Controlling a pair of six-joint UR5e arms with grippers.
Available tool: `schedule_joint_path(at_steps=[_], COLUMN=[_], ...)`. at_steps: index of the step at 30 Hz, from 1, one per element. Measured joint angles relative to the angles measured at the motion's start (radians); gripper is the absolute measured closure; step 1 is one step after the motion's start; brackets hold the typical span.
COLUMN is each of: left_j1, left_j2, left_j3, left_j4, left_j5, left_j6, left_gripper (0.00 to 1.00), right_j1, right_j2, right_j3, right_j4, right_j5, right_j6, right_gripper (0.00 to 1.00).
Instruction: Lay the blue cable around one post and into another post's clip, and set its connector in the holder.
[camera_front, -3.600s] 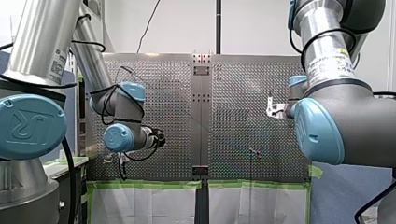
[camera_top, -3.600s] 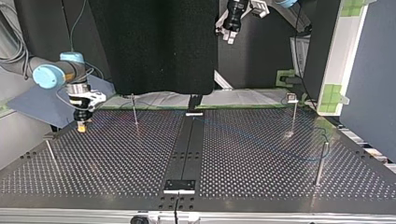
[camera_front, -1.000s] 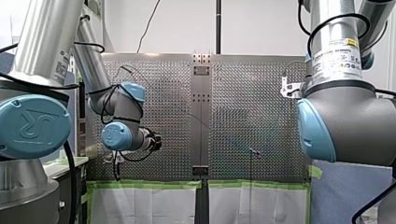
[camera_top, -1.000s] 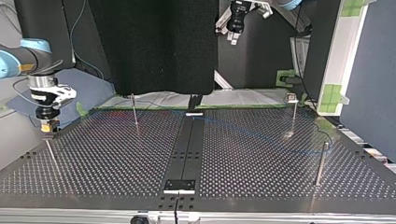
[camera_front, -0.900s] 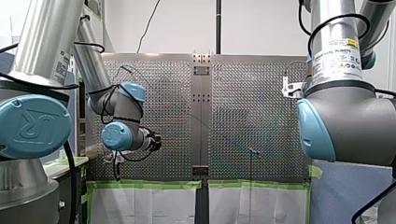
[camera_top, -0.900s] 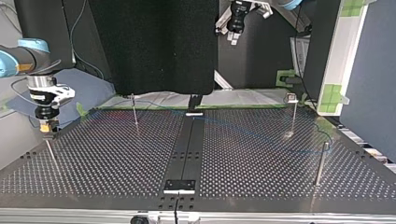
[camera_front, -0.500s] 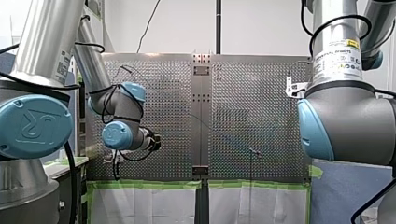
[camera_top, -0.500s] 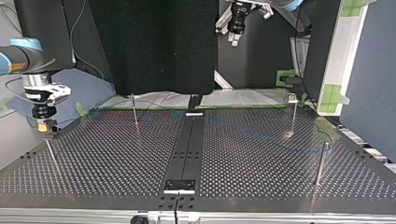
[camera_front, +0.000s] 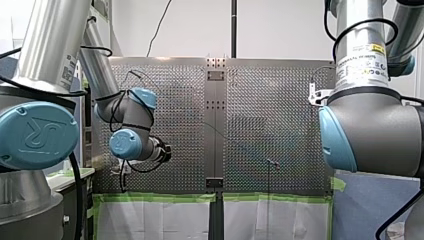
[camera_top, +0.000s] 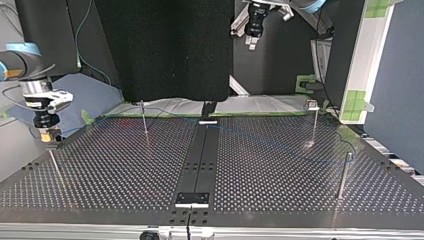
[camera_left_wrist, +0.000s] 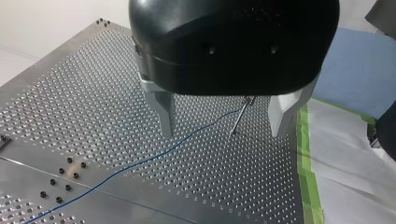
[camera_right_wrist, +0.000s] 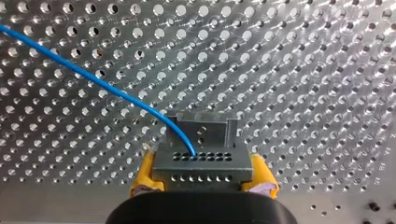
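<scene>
Blue cable (camera_right_wrist: 116, 95) leads out of the grey connector (camera_right_wrist: 201, 156), which my right gripper (camera_right_wrist: 203, 172) pinches between its yellow-padded fingers (camera_right_wrist: 144, 176) close above the perforated worktop (camera_right_wrist: 303, 70). In the top view this gripper hangs at the far left, over a thin post (camera_top: 54, 164). My left gripper (camera_left_wrist: 223, 133) hovers with fingers spread, holding nothing; the cable lies on the worktop beneath it.

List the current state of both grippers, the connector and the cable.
right gripper: shut on connector, yellow pads either side.
connector: gripped, blue cable plugged in.
left gripper: open, empty, high above the table.
blue cable: lying on the table toward a post; clipped or not, cannot tell.
post: upright.
</scene>
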Motion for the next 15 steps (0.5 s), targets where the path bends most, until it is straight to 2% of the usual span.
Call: schedule_joint_path(at_steps=[10,15], left_j1=[0.004,0.006], left_j2=[0.000,0.000], left_j3=[0.001,0.001], left_j4=[-0.001,-0.002], left_j5=[0.000,0.000], left_j6=[0.000,0.000], left_gripper=[0.00,0.00], right_j1=[0.000,-0.001], right_j2=[0.021,0.027], right_j3=[-0.018,-0.032], right_j4=[0.007,0.007], right_j5=[-0.015,-0.027], right_j6=[-0.002,0.007], right_gripper=[1.00,1.00])
